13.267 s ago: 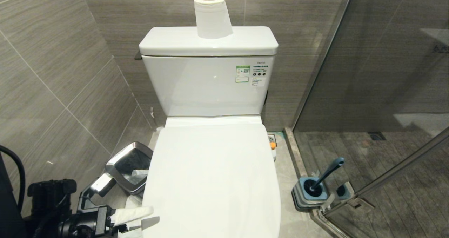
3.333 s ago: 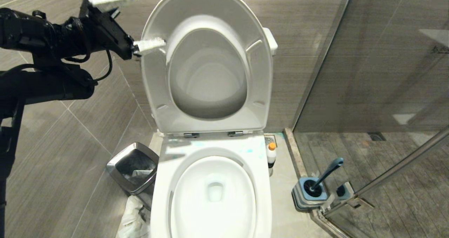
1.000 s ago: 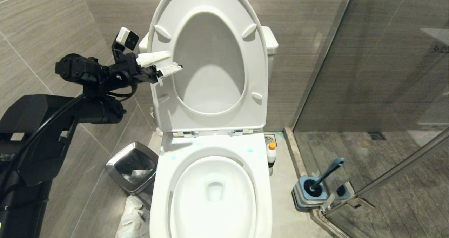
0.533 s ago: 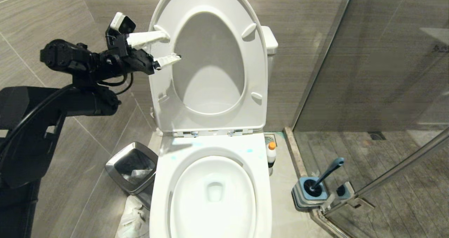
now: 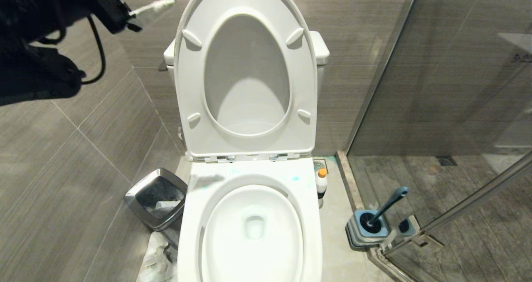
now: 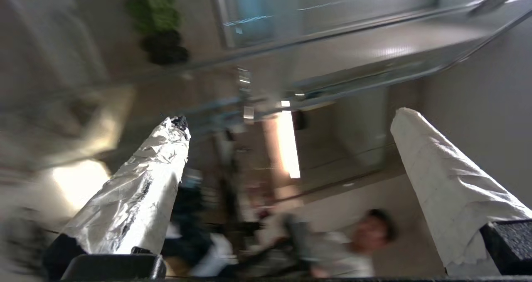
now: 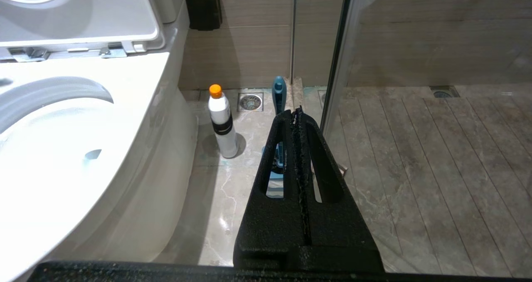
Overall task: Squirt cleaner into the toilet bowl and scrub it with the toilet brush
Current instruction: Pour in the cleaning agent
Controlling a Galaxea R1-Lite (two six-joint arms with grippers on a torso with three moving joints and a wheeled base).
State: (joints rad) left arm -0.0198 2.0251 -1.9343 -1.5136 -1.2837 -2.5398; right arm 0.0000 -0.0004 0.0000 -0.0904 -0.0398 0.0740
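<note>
We look down on an opened toilet: the toilet bowl (image 5: 249,248) stands bare and white with a little water at its drain, its seat and lid (image 5: 245,70) raised upright against the tank. Faint blue-green smears mark the flat rim behind the bowl opening.

The cleaner (image 5: 321,183), a small white bottle with an orange cap and dark band, stands upright on the floor just beside the bowl's right flank, near the back wall and a floor drain (image 7: 250,102). Further right, by the glass shower partition (image 5: 436,86), the toilet brush (image 5: 388,205) leans in its square blue-and-grey holder (image 5: 368,232), head down inside it.

On the bowl's left, a square steel bin (image 5: 157,199) holds crumpled white paper; more paper (image 5: 157,259) lies on the floor in front of it.

Our left claw (image 5: 151,7) is held high by the left wall, apart from the lid, its wrapped fingers (image 6: 137,199) spread wide and empty. Our right claw (image 7: 297,112) hangs low beside the bowl, pressed together and gripping nothing, with the brush handle behind it. A blurred person (image 6: 341,248) shows in the left wrist view.
</note>
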